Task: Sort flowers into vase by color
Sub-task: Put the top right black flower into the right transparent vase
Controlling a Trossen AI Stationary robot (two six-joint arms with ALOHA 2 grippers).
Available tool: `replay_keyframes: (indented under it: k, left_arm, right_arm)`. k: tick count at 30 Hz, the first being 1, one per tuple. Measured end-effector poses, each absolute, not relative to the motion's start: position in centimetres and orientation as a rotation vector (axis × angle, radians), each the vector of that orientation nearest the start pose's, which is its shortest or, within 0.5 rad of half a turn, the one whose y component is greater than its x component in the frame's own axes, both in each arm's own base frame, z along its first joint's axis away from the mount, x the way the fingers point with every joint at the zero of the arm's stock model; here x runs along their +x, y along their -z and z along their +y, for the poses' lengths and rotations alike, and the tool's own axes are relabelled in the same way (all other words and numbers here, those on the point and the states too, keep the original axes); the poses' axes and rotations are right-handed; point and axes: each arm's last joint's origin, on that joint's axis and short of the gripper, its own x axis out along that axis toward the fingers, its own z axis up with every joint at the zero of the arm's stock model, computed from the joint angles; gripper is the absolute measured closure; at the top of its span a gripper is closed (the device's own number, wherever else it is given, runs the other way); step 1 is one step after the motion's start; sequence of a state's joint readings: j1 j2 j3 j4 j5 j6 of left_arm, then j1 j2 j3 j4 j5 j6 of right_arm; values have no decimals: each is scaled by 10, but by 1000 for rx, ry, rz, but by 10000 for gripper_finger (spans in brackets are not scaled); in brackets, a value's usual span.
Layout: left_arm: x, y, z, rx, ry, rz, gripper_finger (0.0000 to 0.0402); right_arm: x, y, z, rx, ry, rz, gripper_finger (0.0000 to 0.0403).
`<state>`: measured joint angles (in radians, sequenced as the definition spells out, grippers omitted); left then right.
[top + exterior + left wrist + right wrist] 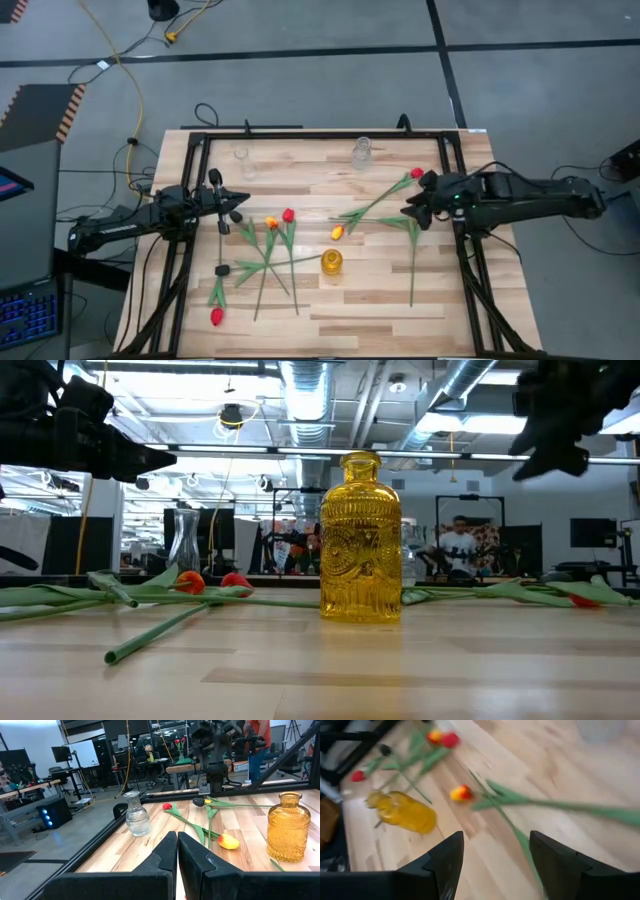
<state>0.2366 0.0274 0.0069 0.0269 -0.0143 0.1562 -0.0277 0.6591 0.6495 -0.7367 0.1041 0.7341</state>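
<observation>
Three vases (331,263), about seven flowers (288,215), two arms (520,195)

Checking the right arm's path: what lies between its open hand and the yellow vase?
In the high view, a yellow-orange tulip and green stems lie between the right hand and the yellow vase.

Tulips (275,250) strewn on table (330,310), yellow vase (331,263) upright

Right wrist shot all smeared, flowers (460,793) just colour blobs left of centre. Low view chops the right claw (560,420) at top right. Black flower heads too tiny overhead.
</observation>
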Motion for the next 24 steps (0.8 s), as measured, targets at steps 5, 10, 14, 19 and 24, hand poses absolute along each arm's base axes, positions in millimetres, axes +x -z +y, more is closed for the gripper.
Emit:
replay_keyframes:
  k: [5, 10, 14, 19, 24]
  left_arm:
    - [96, -166, 24, 156, -251, 13, 400]
    - [96, -166, 24, 156, -251, 13, 400]
    - [96, -166, 24, 156, -251, 13, 400]
    - [96, -166, 24, 156, -251, 13, 400]
    - [96, -166, 24, 156, -251, 14, 400]
  right_arm:
    - [130, -241, -7, 818, 550, 823, 148]
    - [131, -228, -5, 917, 674, 966, 148]
    - [135, -221, -1, 956, 731, 1014, 148]
    - [143, -212, 6, 976, 786, 1075, 148]
    - [154, -199, 17, 977, 863, 1154, 148]
